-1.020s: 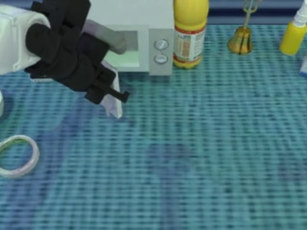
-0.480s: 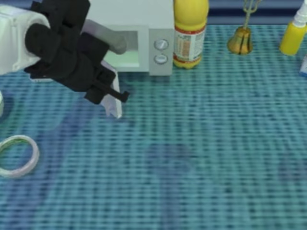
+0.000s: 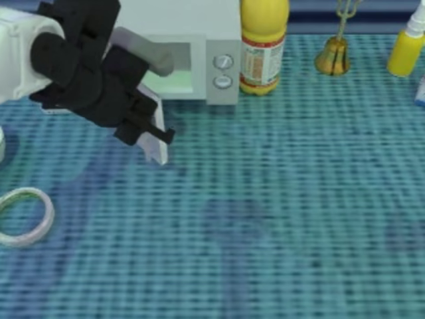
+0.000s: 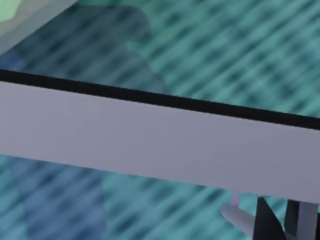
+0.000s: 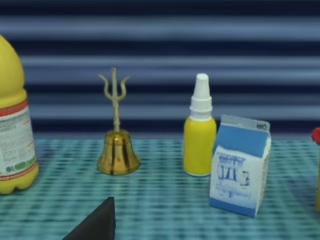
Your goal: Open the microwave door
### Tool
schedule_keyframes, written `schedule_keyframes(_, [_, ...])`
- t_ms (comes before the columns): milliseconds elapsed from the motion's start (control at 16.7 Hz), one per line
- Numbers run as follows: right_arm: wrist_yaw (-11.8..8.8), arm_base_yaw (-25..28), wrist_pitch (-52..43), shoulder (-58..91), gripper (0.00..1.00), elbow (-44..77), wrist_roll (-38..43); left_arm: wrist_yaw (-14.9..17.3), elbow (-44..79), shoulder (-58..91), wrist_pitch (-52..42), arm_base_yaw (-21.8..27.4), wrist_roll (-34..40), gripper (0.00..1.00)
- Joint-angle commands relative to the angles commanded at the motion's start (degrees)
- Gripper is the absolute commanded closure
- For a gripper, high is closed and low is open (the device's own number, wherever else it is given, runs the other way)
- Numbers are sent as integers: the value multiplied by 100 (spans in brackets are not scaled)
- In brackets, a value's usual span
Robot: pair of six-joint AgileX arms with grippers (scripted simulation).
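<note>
The white-grey microwave (image 3: 192, 20) stands at the back left, with two silver knobs (image 3: 223, 62) on its panel. Its pale greenish interior (image 3: 174, 81) is exposed. The microwave door (image 3: 160, 145) stands swung out towards the front, seen edge-on. My left gripper (image 3: 157, 132) is shut on the door's free edge. In the left wrist view the door (image 4: 150, 135) runs across as a grey band, and dark fingers (image 4: 262, 225) sit beside a small grey handle (image 4: 235, 214). My right gripper is out of the top view; only one dark fingertip (image 5: 100, 225) shows.
A yellow juice bottle (image 3: 263, 43) stands right beside the microwave. Farther right are a brass bell (image 3: 333, 53) and a small yellow dropper bottle (image 3: 406, 46). A blue-white milk carton (image 5: 240, 165) is at the far right. A tape ring (image 3: 23, 216) lies front left.
My left arm has shifted slightly left and towards the front, taking the door's free edge with it by a small amount.
</note>
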State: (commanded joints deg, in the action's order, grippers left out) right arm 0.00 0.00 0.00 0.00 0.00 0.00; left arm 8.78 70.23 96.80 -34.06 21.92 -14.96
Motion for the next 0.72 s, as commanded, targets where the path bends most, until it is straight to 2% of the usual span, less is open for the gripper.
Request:
schedule_keyframes(360, [0, 0, 0, 0, 0, 0, 0, 406, -214, -188, -164, -343, -814, 100])
schedule_keyframes(720, [0, 0, 0, 0, 0, 0, 0, 422, -211, -205, -160, -354, -840, 100])
